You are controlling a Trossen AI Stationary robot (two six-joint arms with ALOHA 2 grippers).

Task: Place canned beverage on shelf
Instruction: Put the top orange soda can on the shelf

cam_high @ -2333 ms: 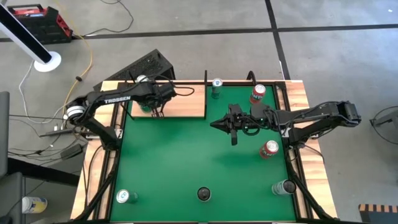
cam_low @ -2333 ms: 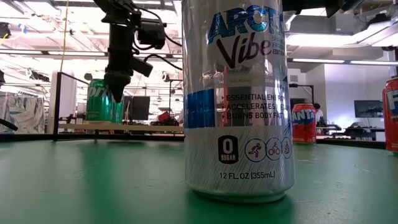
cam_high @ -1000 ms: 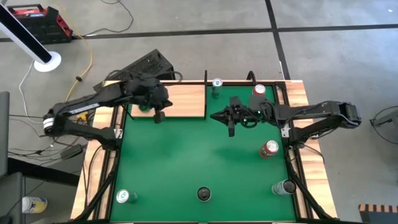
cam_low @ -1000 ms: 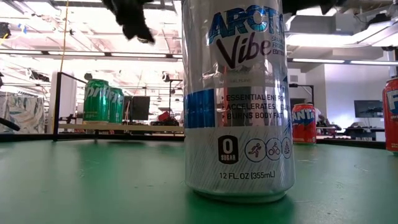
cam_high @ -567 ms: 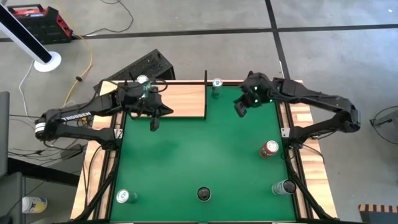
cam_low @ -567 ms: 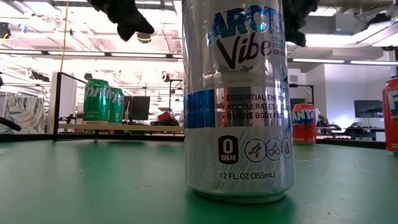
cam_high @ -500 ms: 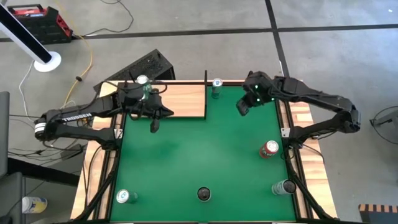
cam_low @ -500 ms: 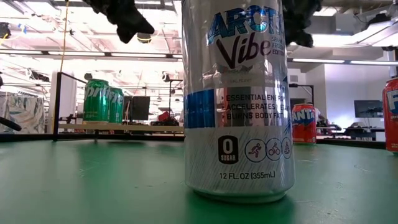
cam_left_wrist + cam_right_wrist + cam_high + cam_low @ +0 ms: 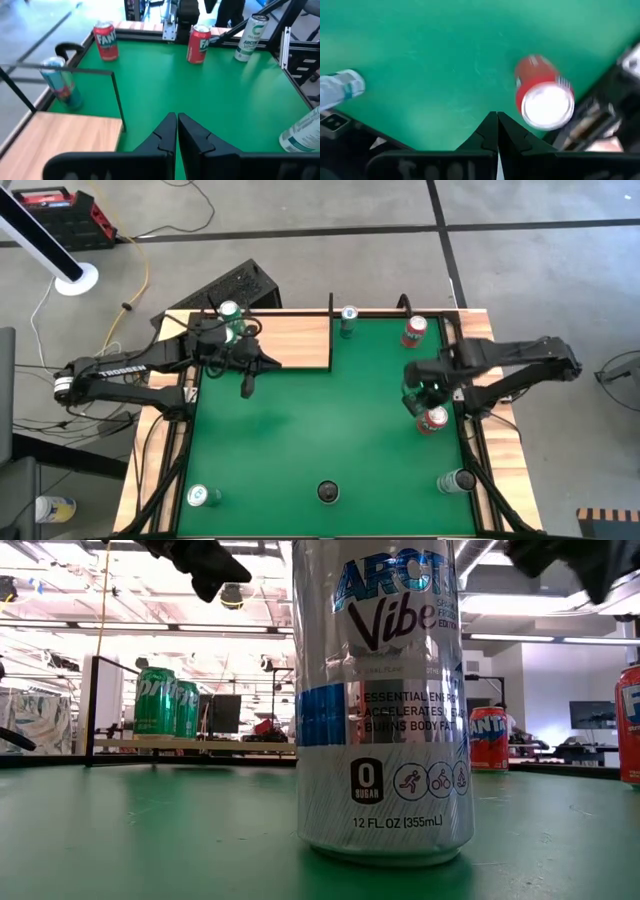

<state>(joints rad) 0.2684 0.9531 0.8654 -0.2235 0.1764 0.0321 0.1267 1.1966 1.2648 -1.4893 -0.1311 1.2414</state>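
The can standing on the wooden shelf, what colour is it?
Green; the can on the shelf shows best in the low view.

The left gripper (image 9: 248, 385) and right gripper (image 9: 412, 404) both hang above the table, fingers pressed together, empty.

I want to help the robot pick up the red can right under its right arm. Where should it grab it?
Probably around the round side of the red can, just below the silver lid. It stands upright on the green mat, so the right gripper, hovering right beside it with fingers closed, would need to open, come down from above and squeeze the can's two opposite sides.
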